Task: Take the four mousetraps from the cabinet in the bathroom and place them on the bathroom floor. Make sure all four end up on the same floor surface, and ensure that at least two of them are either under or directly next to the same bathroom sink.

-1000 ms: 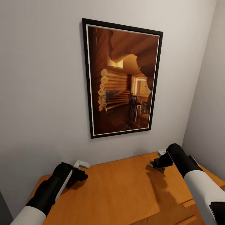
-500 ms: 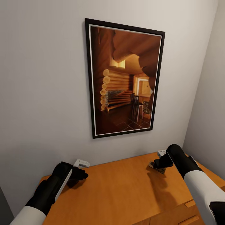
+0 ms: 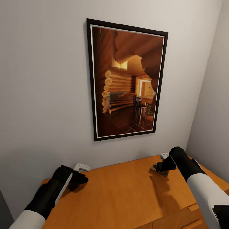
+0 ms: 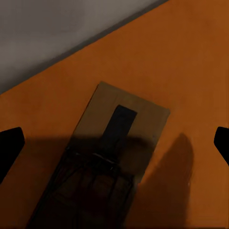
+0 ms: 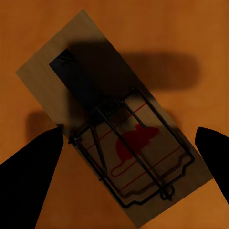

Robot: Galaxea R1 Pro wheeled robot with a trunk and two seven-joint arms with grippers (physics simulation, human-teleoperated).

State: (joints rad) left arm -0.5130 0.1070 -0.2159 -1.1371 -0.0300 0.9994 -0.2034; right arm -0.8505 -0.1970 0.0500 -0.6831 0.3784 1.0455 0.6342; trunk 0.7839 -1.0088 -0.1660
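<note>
The right gripper [image 5: 126,143] is hovering with its two dark fingers [image 5: 33,162] spread wide, one on each side of a mousetrap [image 5: 114,119] that is lying flat between them. Neither finger is touching the wooden slab. The trap is sitting askew to the line between the fingers, its wire frame and a red mouse print toward the finger end and a dark plate on the far end.

The left gripper [image 4: 114,143] is hanging open as well, its fingertips [image 4: 9,145] showing at the two edges of the left wrist view, well apart. A second trap [image 4: 112,157] is lying flat between them, slanting away from the gripper, its wire part in shadow close in and its plain wooden end farther out. The fingers are not touching it.

Both traps are resting on the orange-brown top of the cabinet [image 3: 127,190]. In the head view, the right arm is reaching over the right part of that top, and the trap [image 3: 160,170] under the right gripper [image 3: 158,167] is just peeking out below it. The left gripper [image 3: 78,173] is hovering over the top's left part, near the back edge.

Beyond the grippers, a grey wall [image 3: 44,95] is rising behind the cabinet, and a black-framed picture [image 3: 127,79] of a log cabin interior is hanging on it.
</note>
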